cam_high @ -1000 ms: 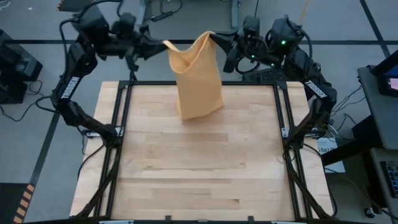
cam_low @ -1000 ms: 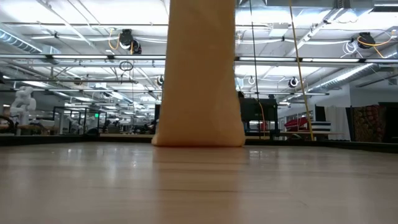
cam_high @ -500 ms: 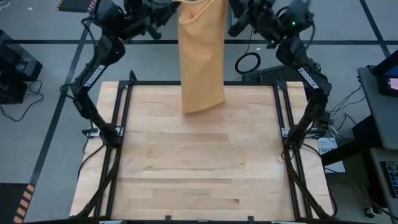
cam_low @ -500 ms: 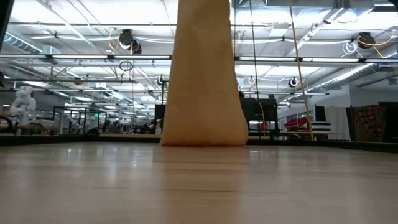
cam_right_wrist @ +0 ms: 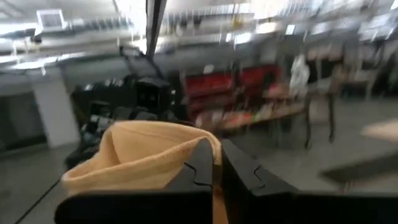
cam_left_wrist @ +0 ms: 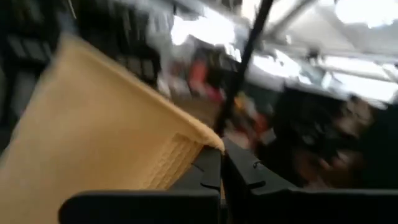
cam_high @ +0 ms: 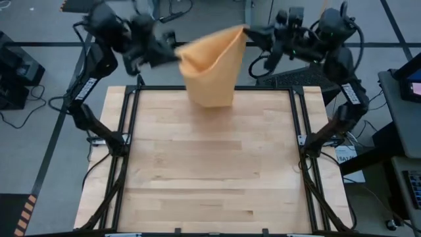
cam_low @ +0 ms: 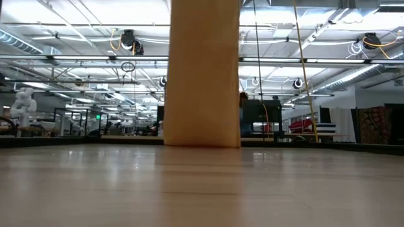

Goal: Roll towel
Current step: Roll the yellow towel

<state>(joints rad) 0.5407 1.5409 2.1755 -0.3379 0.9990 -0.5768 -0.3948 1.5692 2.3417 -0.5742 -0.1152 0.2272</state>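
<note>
Towel held up by both arms over the far edge of the tabletop

So the towel (cam_high: 212,69) hangs like a curtain between the two arms: left pincer (cam_high: 176,56) pinched tight on its top left corner, right pincer (cam_high: 247,30) pinched tight on the top right corner, and in both wrist views the fingers are closed right on the cloth edge. Its long axis runs straight down from the pincers, top edge sagging a bit between them, so neither arm is really nearer, they've got one corner each. From the low view the bottom hem sits at about the wooden tabletop (cam_high: 210,178) surface near the far side, though I can't tell if it actually touches. I'd guess the next bit is lowering it toward the near side so it lies flat before any rolling starts.
</note>
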